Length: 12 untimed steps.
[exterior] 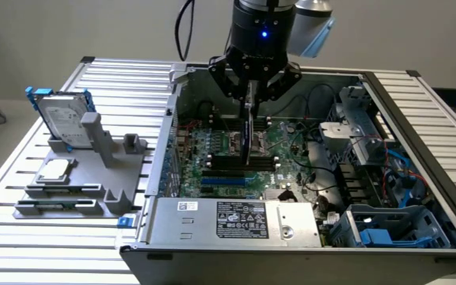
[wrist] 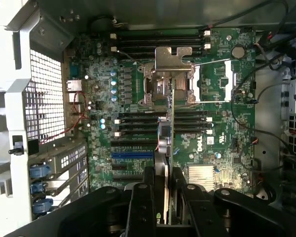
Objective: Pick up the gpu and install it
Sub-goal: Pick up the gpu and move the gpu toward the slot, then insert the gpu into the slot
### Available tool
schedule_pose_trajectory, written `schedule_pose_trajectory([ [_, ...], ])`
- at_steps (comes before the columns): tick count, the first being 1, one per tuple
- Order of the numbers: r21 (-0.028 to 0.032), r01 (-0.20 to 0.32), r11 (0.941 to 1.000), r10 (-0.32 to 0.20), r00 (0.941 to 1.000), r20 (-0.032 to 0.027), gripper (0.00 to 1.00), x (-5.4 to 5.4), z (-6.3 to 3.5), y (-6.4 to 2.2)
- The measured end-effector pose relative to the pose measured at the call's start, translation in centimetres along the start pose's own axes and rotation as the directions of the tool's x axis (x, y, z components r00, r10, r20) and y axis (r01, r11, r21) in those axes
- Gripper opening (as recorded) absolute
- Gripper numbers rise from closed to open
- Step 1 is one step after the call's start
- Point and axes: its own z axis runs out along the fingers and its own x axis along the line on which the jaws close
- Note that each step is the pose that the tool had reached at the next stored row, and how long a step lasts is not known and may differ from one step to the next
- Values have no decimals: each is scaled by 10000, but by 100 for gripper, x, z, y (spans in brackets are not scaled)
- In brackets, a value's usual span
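My gripper [exterior: 250, 98] hangs inside the open computer case [exterior: 164, 148], shut on the gpu [exterior: 249, 136]. The thin card stands on edge, upright, running down from my fingers toward the green motherboard [exterior: 287, 142]. In the wrist view the gpu [wrist: 168, 133] shows edge-on between my black fingers [wrist: 149, 195], over the memory slots and the processor socket [wrist: 168, 81]. My gripper [wrist: 164, 180] holds it by its upper edge. A blue expansion slot [wrist: 132, 154] lies beside the card's line, apart from it; the same slot [exterior: 224, 178] sits in front of the card's lower end.
A grey fixture [exterior: 93, 178] on the slatted table at the exterior view's left carries a silver hard drive in a blue frame [exterior: 60, 119] and a square processor chip [exterior: 55, 170]. The power supply [exterior: 236, 221], cables and a blue drive cage [exterior: 386, 234] crowd the case.
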Motion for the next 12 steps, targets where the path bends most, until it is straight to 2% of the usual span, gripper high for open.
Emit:
schedule_pose_trajectory([
  [11, 2, 0, 10000, 0, 10000, -3, 26, 0, 0, 0],
  [12, 34, 3, 10000, -3, 10000, -15, 26, 0, 4, 13],
])
